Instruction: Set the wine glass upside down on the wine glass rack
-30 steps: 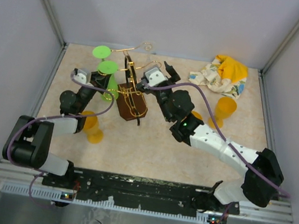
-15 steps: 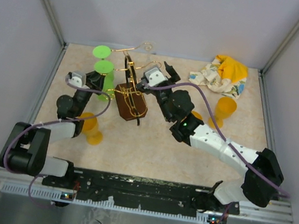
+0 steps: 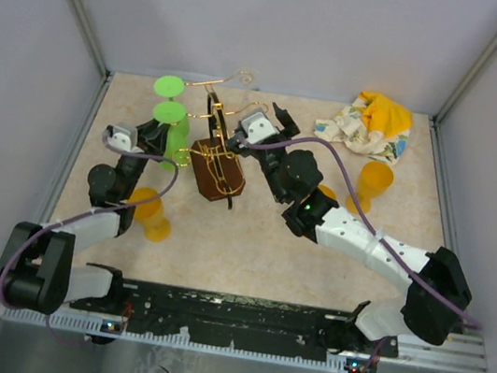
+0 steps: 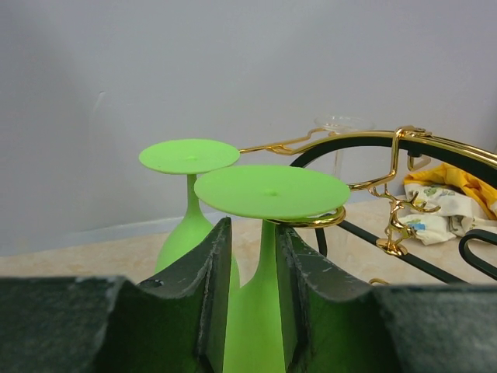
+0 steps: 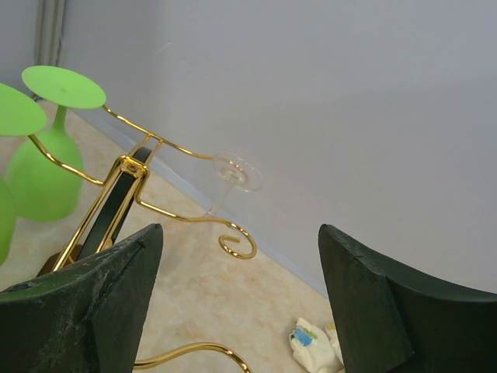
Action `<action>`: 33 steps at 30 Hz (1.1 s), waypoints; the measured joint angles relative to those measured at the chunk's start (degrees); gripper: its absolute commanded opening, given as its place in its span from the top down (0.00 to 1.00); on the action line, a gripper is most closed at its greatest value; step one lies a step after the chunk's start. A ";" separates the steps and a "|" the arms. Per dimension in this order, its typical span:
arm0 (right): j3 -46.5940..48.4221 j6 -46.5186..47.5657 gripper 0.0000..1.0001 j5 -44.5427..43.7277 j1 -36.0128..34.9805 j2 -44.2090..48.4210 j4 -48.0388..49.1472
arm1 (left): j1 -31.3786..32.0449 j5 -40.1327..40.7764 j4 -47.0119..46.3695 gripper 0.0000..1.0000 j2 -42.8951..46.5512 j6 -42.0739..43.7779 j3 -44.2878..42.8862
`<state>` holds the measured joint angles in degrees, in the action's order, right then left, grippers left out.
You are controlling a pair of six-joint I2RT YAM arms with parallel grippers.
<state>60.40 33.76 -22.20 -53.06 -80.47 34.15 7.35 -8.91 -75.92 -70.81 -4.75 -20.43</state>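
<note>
The wine glass rack (image 3: pixel 218 168) is a gold wire stand on a dark brown base at the middle back. A green wine glass (image 3: pixel 171 114) hangs upside down, its foot resting on a curled gold arm (image 4: pixel 311 221). My left gripper (image 3: pixel 156 134) is part open around this glass just below the foot, a finger (image 4: pixel 203 268) on each side of its stem (image 4: pixel 266 256). A second green glass (image 3: pixel 169 87) hangs behind it. A clear glass (image 3: pixel 244 78) hangs at the far arm. My right gripper (image 3: pixel 276 120) is open and empty beside the rack's right side (image 5: pixel 124 183).
Orange goblets (image 3: pixel 147 208) stand at the right (image 3: pixel 375 180) and under my left arm; a third is partly hidden by my right arm (image 3: pixel 325 192). A yellow and white cloth (image 3: pixel 372 123) lies at the back right. Grey walls close in the table.
My left arm has drawn back to the left and nearer. The front green glass shifted slightly left along the rack arm. The right arm has not moved.
</note>
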 measured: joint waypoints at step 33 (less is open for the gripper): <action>8.46 -7.98 0.24 1.75 0.17 0.04 -14.21 | -0.07 -4.96 26.84 0.64 24.70 -0.02 -0.13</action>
<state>68.86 25.78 -20.45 -52.88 -80.42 19.94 7.29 -13.87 -49.08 -46.11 -4.78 -20.56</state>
